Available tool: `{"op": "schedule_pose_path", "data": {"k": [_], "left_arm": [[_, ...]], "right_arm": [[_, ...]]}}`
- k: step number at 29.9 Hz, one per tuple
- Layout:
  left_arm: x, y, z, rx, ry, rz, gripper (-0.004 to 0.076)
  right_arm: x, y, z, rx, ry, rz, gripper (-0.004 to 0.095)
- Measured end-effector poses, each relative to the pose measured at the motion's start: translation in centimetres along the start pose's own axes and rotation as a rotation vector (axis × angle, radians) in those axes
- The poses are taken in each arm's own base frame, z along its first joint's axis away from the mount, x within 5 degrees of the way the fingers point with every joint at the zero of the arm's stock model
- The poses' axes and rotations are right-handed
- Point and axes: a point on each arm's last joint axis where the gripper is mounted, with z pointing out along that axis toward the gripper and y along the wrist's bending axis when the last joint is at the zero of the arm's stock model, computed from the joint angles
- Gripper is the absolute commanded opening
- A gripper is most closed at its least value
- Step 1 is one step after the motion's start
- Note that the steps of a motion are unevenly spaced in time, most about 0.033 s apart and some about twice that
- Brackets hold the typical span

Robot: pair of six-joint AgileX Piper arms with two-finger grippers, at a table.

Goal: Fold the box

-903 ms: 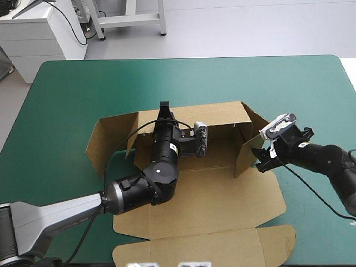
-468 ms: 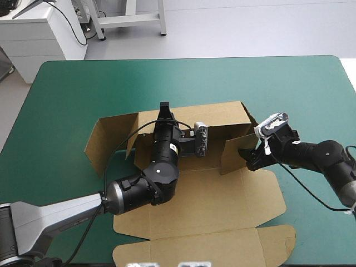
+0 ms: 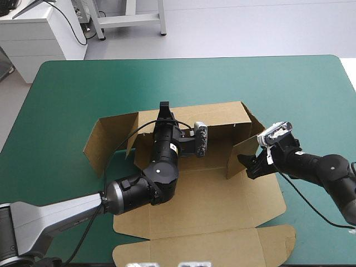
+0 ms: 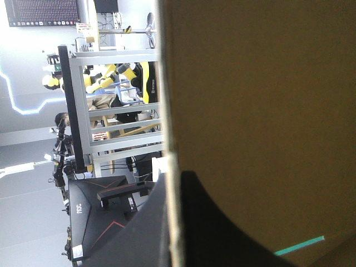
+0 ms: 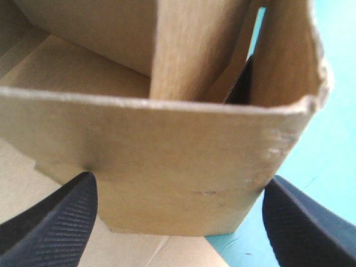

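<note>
The brown box [image 3: 211, 200] lies in the middle of the teal-green cover [image 3: 83, 83], its walls partly raised. The left gripper [image 3: 163, 113] seems pinched on the back wall [image 3: 217, 114], with the board edge between its black fingers [image 4: 144, 233]. The right gripper [image 3: 248, 165] stands spread, with the side flap [image 5: 167, 161] just ahead, between its fingers [image 5: 55, 222].

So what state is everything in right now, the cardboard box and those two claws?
box: part-formed, back wall and side flaps raised, lid flat.
left gripper: shut on the box's back wall.
right gripper: open, at the right side flap.
</note>
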Motion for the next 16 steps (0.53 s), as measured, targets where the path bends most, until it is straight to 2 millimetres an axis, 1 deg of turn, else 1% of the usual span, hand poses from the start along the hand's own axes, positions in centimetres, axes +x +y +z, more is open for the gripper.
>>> {"op": "schedule_pose_path", "data": {"k": [3,11,16], "left_arm": [[0.0,0.0,0.0,0.0,0.0,0.001,-0.0008],[0.0,0.0,0.0,0.0,0.0,0.004,-0.0008],[-0.01,0.0,0.0,0.0,-0.001,0.004,-0.0008]], "right_arm": [[-0.22,-0.2,-0.1,0.028,-0.023,-0.007,0.0748],[-0.56,-0.1,0.03,0.011,-0.067,0.0,0.0748],[0.09,0.2,0.22,-0.017,-0.054,0.015,0.0748]]}}
